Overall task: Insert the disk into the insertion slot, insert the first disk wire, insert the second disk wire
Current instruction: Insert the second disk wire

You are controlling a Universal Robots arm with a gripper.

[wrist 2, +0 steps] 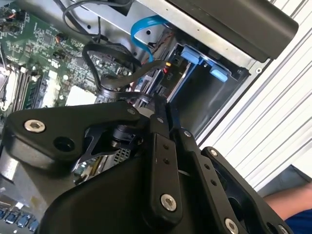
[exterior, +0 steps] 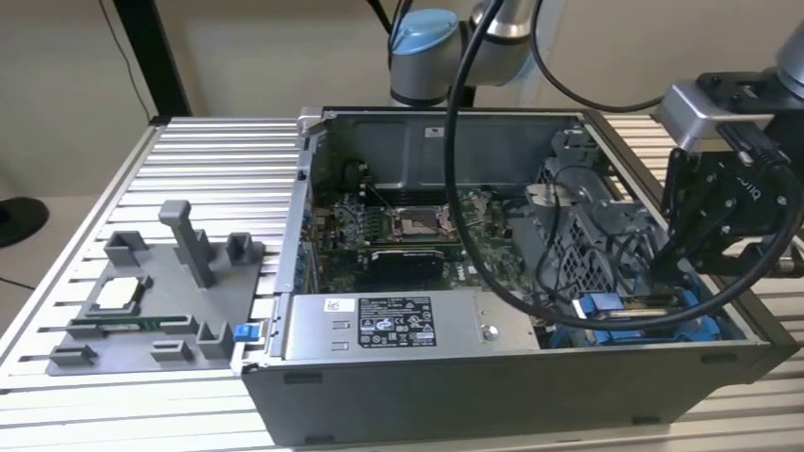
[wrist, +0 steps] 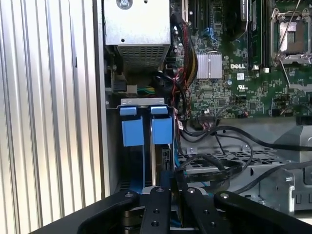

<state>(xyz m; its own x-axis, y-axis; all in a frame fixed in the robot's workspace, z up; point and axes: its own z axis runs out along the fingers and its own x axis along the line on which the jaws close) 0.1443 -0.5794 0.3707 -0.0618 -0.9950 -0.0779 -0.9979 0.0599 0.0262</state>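
Observation:
The insertion slot (wrist: 146,146) is a narrow grey bay at the case's corner, next to the case wall. Two blue plastic tabs (wrist: 162,129) stand at its mouth. I can make out the disk's silver body between them. A black wire with a red and yellow ended plug (wrist 2: 168,67) and a light blue flat wire (wrist 2: 146,27) both reach the bay's edge. My gripper (wrist: 170,190) hangs just over the slot with its fingers (wrist 2: 160,146) pressed close together. I cannot see anything held between them. In the exterior view the slot (exterior: 628,311) lies under the arm's black wrist (exterior: 729,207).
The open computer case (exterior: 503,377) holds a motherboard (exterior: 402,231), a labelled power-supply box (exterior: 395,325) and a perforated metal cage (wrist: 224,161) draped with black cables. A grey fixture (exterior: 151,301) sits on the ribbed table. A person's arm (wrist 2: 292,204) is beside the case.

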